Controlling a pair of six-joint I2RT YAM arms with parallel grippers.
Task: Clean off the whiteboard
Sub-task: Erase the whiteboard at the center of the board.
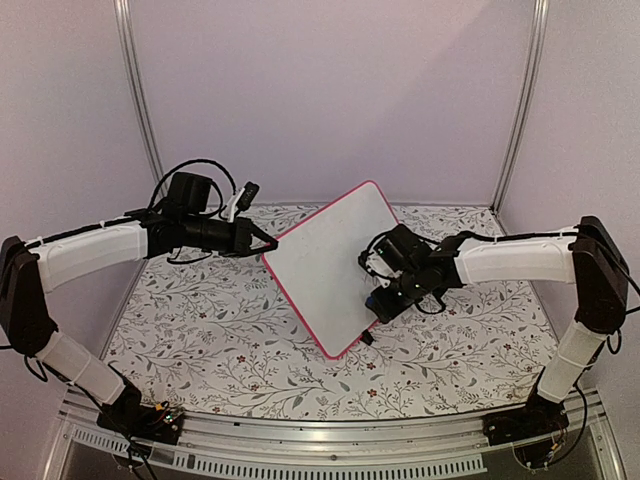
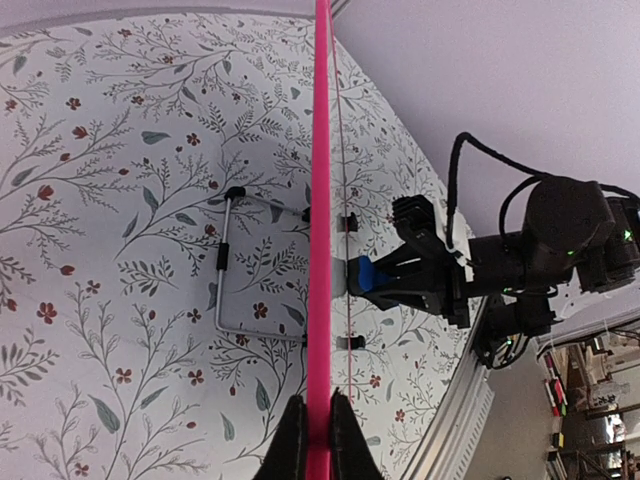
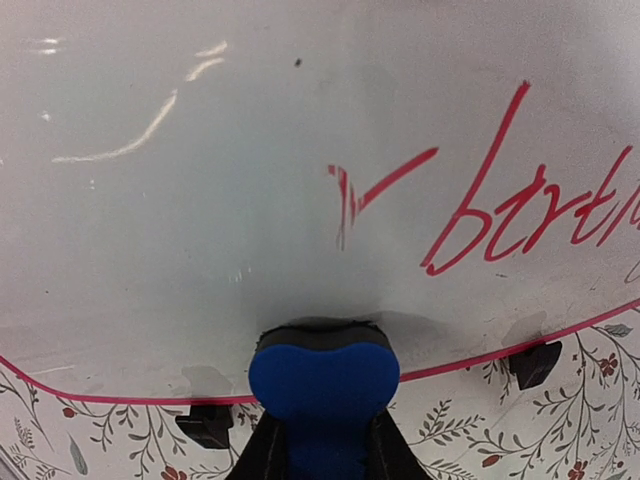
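— Where's free room?
— The near bench [image 1: 200,350]. The whiteboard [image 1: 325,255] stands slanted mid-bench, left pincer [image 1: 268,243] at its edge, right pincer [image 1: 374,293] and blue eraser [image 3: 322,375] blocking its face.
— Behind it?
— A narrow strip before the back wall [image 1: 330,90].

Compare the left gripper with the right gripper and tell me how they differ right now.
The left gripper is shut on the pink rim of the whiteboard, while the right gripper is shut on a blue eraser. The left gripper meets the whiteboard edge-on. The right gripper faces its white surface, with the eraser against it near the bottom rim. Both are dark, two-fingered and closed on something.
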